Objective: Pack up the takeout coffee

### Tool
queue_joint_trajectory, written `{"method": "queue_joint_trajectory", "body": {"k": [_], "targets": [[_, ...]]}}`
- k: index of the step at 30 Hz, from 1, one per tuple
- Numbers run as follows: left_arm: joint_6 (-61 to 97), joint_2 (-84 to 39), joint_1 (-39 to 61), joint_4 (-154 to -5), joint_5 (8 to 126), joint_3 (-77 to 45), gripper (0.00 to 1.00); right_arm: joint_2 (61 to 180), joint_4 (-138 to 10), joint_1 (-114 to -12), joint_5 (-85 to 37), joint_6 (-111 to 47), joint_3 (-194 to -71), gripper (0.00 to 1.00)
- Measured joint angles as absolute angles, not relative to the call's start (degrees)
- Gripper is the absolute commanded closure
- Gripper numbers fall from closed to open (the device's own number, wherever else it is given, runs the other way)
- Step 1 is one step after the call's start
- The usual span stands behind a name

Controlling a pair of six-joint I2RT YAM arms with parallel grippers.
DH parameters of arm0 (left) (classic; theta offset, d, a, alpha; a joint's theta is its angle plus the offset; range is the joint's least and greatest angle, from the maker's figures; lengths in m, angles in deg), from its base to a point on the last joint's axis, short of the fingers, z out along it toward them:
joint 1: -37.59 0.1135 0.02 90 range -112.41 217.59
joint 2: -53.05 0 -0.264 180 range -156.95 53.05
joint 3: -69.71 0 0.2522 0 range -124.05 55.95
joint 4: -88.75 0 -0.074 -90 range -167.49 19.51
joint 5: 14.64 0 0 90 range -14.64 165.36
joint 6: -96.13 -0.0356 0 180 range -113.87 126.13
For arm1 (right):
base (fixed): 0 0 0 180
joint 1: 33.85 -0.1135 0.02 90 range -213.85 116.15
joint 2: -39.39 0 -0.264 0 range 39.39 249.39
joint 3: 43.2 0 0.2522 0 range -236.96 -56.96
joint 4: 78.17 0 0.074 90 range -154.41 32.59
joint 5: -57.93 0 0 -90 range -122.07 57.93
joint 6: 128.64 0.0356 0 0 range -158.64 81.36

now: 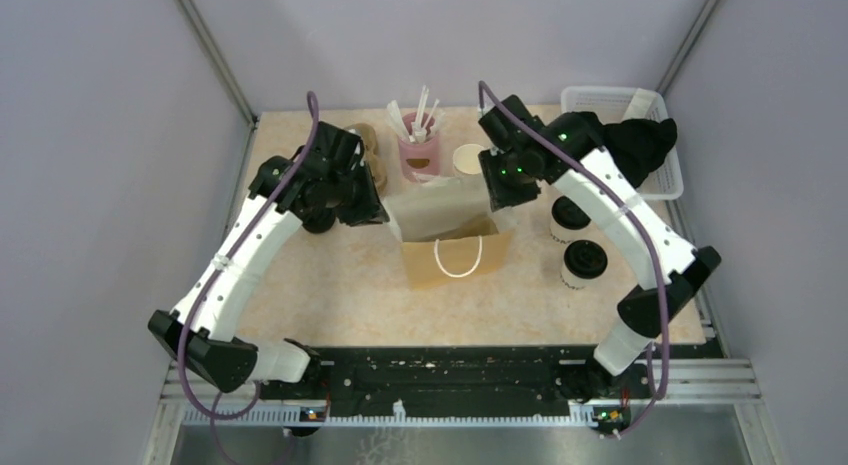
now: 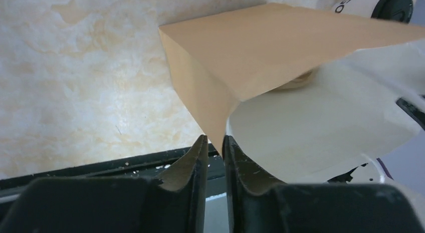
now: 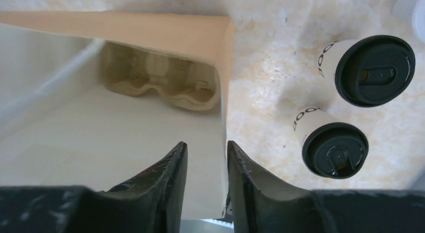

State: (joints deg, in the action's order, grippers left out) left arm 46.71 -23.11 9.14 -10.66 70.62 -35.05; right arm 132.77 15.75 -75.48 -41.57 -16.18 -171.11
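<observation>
Beige table point(image 1: 330, 285): the bag point(image 1: 455, 250) stands open at mid-table. The cups point(image 1: 568, 217) are upright just right of it, nearer the right gripper point(image 3: 206, 158), whose jaws stand apart astride the bag's right wall. The left gripper point(image 2: 215, 148) is nearly together at the bag's left corner; I cannot tell whether it pinches.

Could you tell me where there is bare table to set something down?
Bare table lies between the paper bag and the left arm, and along the black rail. Crowded: around the pink cup at the back and the lidded cups right of the bag.
</observation>
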Motion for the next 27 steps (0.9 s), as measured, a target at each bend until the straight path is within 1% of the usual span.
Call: {"method": "queue_joint_trajectory", "body": {"k": [1, 2, 4, 6, 8, 9, 10, 12, 13, 15, 17, 19, 22, 24, 27], "targets": [[46.64, -23.55, 9.14, -10.38, 70.19, -34.66, 0.62, 134.19, 16.76, -75.22, -41.54, -16.49, -170.87, 0.53], [46.58, -24.25, 9.14, -10.27, 69.77, -34.70, 0.57, 135.50, 17.08, -75.06, -41.59, -16.46, -171.06, 0.51], [46.31, -24.86, 9.14, -10.38, 69.38, -34.81, 0.50, 138.47, 17.63, -75.04, -41.96, -16.97, -172.33, 0.49], [46.27, -24.67, 9.14, -10.44, 69.38, -34.81, 0.47, 139.74, 17.70, -75.39, -41.98, -17.14, -173.77, 0.47], [46.23, -24.03, 9.19, -10.77, 69.34, -34.79, 0.47, 139.68, 18.13, -75.65, -41.96, -17.23, -175.28, 0.48], [46.23, -23.73, 9.19, -10.97, 69.20, -34.77, 0.52, 139.37, 18.02, -75.70, -41.92, -17.25, -175.96, 0.51], [46.18, -23.29, 9.19, -11.47, 69.05, -34.55, 0.56, 139.02, 17.81, -75.72, -41.89, -17.32, -176.05, 0.57], [46.07, -22.68, 9.19, -12.08, 68.57, -33.91, 0.65, 138.50, 17.96, -75.70, -41.85, -17.56, -176.05, 0.72], [45.92, -22.59, 9.19, -12.35, 68.26, -33.61, 0.71, 138.45, 17.91, -75.72, -41.81, -17.56, -176.05, 0.80], [45.44, -22.83, 9.19, -12.76, 67.37, -33.39, 0.83, 138.58, 18.16, -75.87, -41.48, -17.56, -176.48, 0.92], [44.87, -23.49, 9.19, -12.91, 66.78, -33.61, 0.93, 139.46, 19.49, -76.18, -41.20, -17.45, -179.52, 1.00], [44.65, -24.49, 9.19, -12.28, 66.65, -34.88, 0.98, 140.40, 20.06, -76.62, -40.56, -17.49, -183.59, 1.00], [44.52, -26.17, 9.19, -11.06, 66.58, -39.44, 1.00, 140.24, 20.01, -77.05, -38.46, -17.01, -187.48, 1.00], [44.59, -26.20, 9.19, -10.62, 66.60, -42.00, 1.00, 139.70, 19.99, -77.12, -37.61, -16.62, -187.96, 1.00], [44.96, -23.99, 9.19, -11.38, 66.65, -41.56, 0.96, 138.26, 19.12, -77.14, -37.41, -16.53, -185.03, 1.00]]}}
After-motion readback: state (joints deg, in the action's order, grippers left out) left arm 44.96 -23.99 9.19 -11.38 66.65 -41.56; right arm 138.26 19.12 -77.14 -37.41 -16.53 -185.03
